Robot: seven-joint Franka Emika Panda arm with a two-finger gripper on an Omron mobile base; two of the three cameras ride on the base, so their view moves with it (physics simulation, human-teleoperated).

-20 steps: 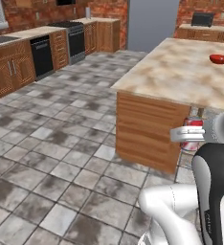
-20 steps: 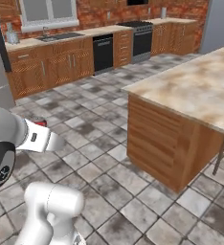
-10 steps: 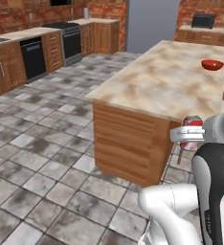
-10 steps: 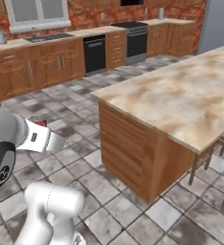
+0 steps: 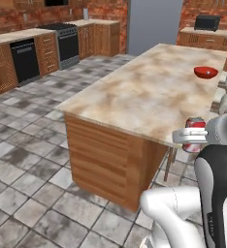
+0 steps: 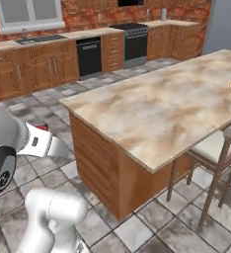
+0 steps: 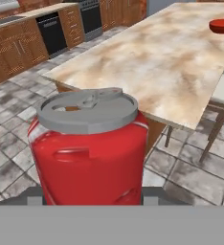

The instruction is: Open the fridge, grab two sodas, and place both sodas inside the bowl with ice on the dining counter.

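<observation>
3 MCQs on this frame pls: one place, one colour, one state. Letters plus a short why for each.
1. Where is the red bowl?
A. On the floor
B. On the dining counter, near its far end
C. On a stool

2. What colour is the body of the soda at the claw?
A. Red
B. Green
C. Blue

3. What is the state of the claw?
A. Open and holding nothing
B. Shut on the bowl
C. Shut on the soda, can upright

Answers:
1. B: the left base view shows the bowl on the marbled top, well away from the near corner.
2. A: the hand view shows a red can with a grey lid.
3. C: the can stands upright in the claw, off to the side of the counter.
</observation>
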